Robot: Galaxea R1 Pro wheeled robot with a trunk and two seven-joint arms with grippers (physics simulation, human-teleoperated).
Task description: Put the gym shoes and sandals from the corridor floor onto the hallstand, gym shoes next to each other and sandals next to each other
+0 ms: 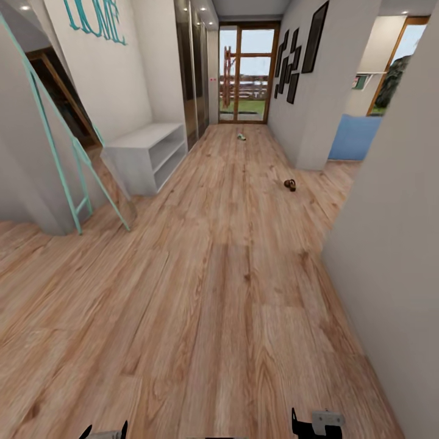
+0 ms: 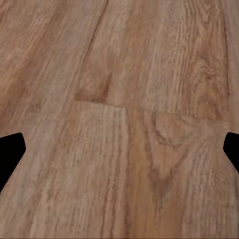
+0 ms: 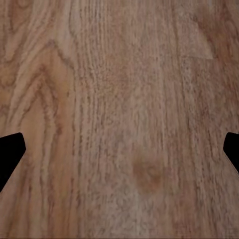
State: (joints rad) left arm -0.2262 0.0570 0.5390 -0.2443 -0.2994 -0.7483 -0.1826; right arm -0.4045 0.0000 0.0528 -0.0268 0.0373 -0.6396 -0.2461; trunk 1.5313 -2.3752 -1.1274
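Note:
Far down the corridor floor (image 1: 213,274) a small white and green gym shoe (image 1: 242,136) lies near the glass door. Closer, at the right near the wall corner, a dark brown sandal (image 1: 290,184) lies on the planks. The light grey hallstand (image 1: 148,152) stands against the left wall with open shelves below its bench top. My left gripper (image 1: 103,431) and right gripper (image 1: 317,424) peek in at the bottom edge of the head view. In both wrist views the dark fingertips (image 2: 11,152) (image 3: 11,149) sit wide apart over bare planks, holding nothing.
A teal ladder frame (image 1: 67,164) leans at the left beside the hallstand. A white wall (image 1: 390,244) runs close along my right. A blue block (image 1: 355,137) sits in the opening at right. Mirrored closet doors (image 1: 192,73) follow the hallstand.

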